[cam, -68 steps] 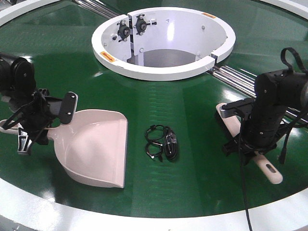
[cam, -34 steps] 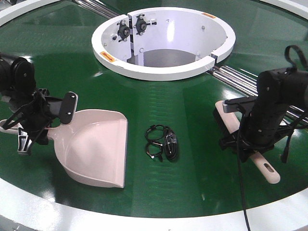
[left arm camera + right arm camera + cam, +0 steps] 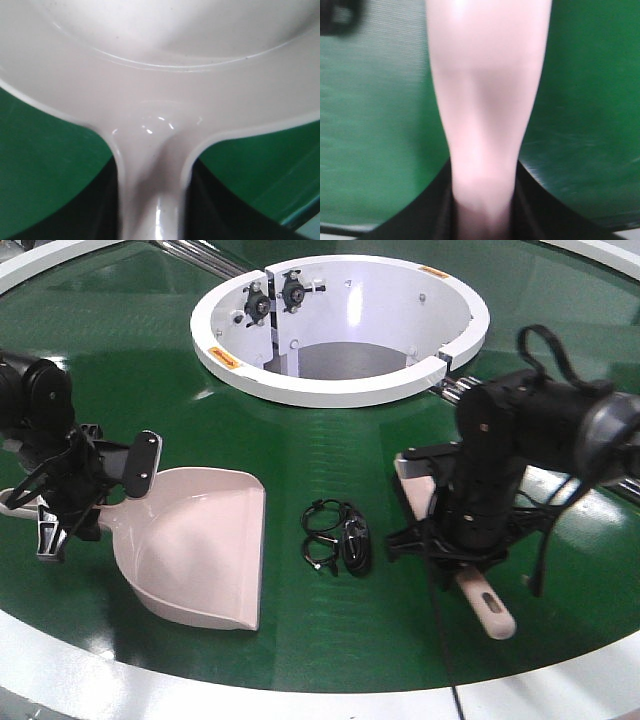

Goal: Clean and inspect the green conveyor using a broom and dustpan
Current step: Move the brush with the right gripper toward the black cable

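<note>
- While I watch the front feed, the nearest thing to me is the pale rim [image 3: 300,695] of the green conveyor [image 3: 350,445], curving along the bottom edge.
- Just beyond that rim, on my left side, the dustpan [image 3: 200,545] lies on the belt. Its flat lip faces the middle of the belt and its handle runs off to the left.
- My left end effector [image 3: 75,502] is pinching that handle. On the left wrist feed the dark fingers [image 3: 100,210] sit tight against both sides of it, close to where it widens into the scoop.
- A small tangle of black cord [image 3: 338,537] lies on the green surface between the dustpan and the broom, touching neither.
- On my right side, the right end effector [image 3: 462,558] is pressed together on the broom [image 3: 487,605]. The slotted handle end sticks out toward the near rim, and the head pokes out on the far side of the arm.
- My right wrist feed is blurred, but it shows the beige handle wedged between two dark fingers [image 3: 425,210]. I cannot tell whether the bristles touch the belt.
- Farther back stands the white ring-shaped hub [image 3: 340,390].
- Silver rails [image 3: 452,387] run out from the hub behind my right arm.
</note>
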{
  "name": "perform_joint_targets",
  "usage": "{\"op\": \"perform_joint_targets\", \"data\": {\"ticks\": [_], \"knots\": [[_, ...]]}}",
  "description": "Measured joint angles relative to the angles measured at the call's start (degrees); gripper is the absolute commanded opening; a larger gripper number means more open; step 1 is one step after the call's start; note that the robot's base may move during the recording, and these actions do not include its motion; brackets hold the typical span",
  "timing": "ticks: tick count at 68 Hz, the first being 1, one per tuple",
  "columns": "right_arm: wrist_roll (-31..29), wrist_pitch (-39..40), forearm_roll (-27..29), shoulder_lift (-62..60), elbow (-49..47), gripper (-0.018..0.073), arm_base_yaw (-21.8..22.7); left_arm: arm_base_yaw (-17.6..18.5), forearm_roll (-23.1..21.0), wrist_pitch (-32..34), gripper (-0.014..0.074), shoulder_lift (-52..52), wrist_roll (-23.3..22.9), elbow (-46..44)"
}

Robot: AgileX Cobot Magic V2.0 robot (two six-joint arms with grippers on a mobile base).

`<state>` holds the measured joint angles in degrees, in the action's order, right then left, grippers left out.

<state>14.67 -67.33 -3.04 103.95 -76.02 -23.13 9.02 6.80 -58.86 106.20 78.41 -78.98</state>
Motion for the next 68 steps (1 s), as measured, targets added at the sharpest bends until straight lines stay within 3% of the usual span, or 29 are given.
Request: {"op": "perform_joint_targets", "data": {"ticks": [16, 68], "knots": [[4.82, -2.13, 0.00, 4.02, -7.08, -0.0004, -2.13, 0.00, -0.06, 0.00, 0.0076, 0.00, 0.00, 0.00], [10.20, -2.03, 0.40, 9.98, -7.47, -0.0003, -7.09, 0.00, -0.08, 0.00, 0.0076, 0.00, 0.00, 0.00]]}}
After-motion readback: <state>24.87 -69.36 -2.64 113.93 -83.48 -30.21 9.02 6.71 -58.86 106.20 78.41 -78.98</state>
